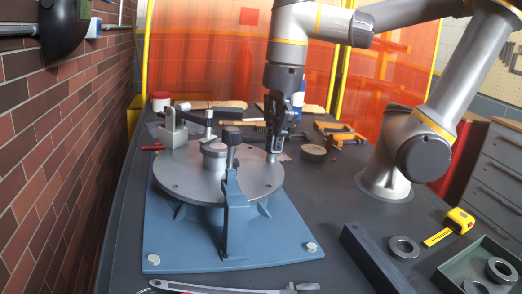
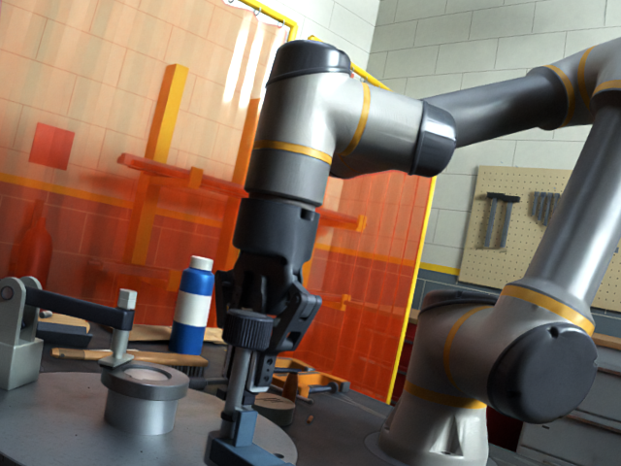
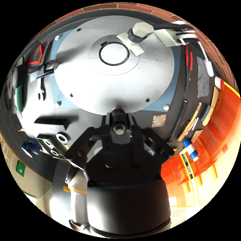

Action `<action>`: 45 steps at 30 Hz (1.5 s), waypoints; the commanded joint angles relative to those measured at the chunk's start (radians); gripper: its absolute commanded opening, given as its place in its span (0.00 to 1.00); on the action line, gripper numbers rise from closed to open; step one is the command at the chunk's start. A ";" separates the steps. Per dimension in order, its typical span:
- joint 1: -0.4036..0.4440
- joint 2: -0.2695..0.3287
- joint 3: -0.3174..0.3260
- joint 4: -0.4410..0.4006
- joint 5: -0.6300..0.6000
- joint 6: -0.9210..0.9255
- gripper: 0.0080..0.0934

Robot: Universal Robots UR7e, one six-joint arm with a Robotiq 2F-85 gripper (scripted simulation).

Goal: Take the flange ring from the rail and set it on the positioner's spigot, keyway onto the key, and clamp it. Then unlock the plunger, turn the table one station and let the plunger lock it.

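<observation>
My gripper [image 1: 273, 152] points straight down at the far right rim of the round table [image 1: 217, 172] and is closed on a short upright peg [image 1: 272, 157] that stands on the table. The wrist camera shows the peg's top [image 3: 118, 128] between my fingers. The flange ring [image 1: 213, 148] sits on the spigot [image 1: 214, 160] at the table's centre. The swing clamp [image 1: 190, 118] reaches over it, its pad [image 1: 207, 139] resting on the ring. The black-knobbed plunger [image 1: 231, 146] stands raised in its blue bracket [image 1: 233, 215] at the near rim.
The brick wall [image 1: 54, 153] runs along the left of the bench. A dark rail [image 1: 372, 255], a loose ring [image 1: 403, 248], a green tray with rings [image 1: 486, 272] and a tape measure [image 1: 456, 222] lie front right. Clamps [image 1: 339, 133], a puck [image 1: 313, 152] and a blue bottle [image 2: 191, 305] lie behind.
</observation>
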 commanded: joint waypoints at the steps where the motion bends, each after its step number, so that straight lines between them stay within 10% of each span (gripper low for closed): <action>1: -0.005 0.002 -0.001 -0.002 -0.001 -0.004 0.00; 45: -0.125 0.128 -0.087 -0.043 -0.001 -0.124 0.00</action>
